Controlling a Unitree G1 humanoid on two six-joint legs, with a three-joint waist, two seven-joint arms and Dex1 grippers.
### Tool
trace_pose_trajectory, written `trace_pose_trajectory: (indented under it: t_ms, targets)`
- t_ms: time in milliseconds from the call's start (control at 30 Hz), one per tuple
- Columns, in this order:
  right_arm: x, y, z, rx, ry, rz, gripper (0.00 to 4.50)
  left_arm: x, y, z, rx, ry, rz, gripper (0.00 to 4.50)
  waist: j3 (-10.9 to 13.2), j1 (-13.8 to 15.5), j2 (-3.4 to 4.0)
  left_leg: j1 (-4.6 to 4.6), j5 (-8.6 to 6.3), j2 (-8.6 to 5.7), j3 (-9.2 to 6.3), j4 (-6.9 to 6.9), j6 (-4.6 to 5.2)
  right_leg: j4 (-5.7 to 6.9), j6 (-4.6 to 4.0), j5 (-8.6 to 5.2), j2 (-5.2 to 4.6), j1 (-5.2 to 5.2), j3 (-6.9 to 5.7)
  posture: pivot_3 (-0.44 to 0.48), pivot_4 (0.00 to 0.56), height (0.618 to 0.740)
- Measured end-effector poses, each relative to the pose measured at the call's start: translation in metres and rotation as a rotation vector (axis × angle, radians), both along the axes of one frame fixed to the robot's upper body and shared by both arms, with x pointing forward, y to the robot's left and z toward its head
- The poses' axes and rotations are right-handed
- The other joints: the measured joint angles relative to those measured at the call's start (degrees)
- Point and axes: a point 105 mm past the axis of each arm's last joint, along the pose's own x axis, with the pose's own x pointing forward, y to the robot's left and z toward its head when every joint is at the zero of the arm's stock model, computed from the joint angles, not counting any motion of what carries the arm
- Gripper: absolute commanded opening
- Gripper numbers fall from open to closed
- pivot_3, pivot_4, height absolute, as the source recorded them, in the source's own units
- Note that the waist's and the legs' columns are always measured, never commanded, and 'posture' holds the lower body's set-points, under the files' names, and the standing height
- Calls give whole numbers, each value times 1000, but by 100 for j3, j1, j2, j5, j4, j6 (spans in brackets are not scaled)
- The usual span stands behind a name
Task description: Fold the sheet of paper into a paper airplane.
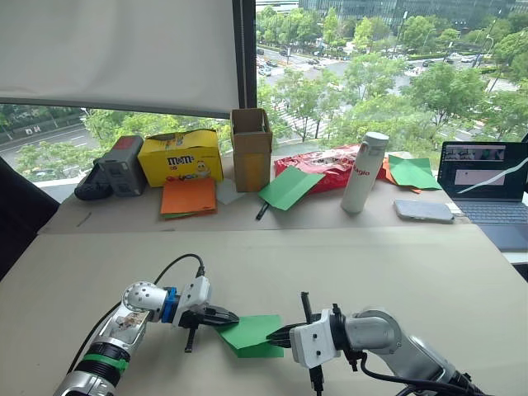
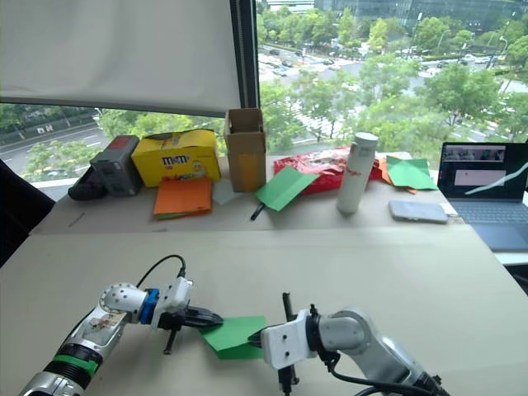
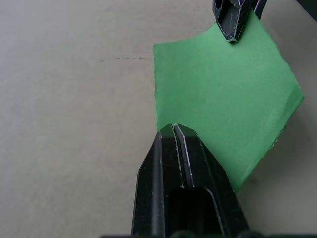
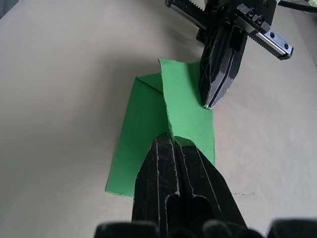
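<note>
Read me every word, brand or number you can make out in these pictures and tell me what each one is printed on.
"m&m's" on the yellow box on the back table.
Red lettering on the white bottle: too blurred to read for certain.
Print on the red snack bag: too small to read.
The laptop screen shows a chart and windows; its text is too small to read.
No print on the green paper, the cardboard box or the orange sheets.

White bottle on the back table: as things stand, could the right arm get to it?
Probably not right now. The right gripper is shut on the sheet of paper, shared with the left gripper. The white bottle stands far across the table, though nothing blocks the path.
</note>
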Motion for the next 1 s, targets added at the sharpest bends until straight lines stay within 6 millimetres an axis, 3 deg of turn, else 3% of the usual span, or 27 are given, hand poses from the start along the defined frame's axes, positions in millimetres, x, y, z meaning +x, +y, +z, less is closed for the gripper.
trace_pose_trajectory:
  t_ms: [467,800,1000]
  targets:
    - [11,4,13,112,323,-89,0,-7,-3,-6,-18,-23,-7,17,-13,-22,12,12,-18,1,-1,4,30,-1,0,0,1,5,3,0,150,740]
    - [19,1,4,92,725,-182,0,-5,-4,-1,19,-69,-17,17,-13,-4,13,9,-21,0,-4,4,35,-1,0,0,-7,0,3,0,150,740]
    - [34,0,6,143,929,-290,0,-6,-4,-1,17,-68,-1,17,-14,-16,15,9,-20,0,-6,2,35,0,0,0,-12,-4,4,0,150,740]
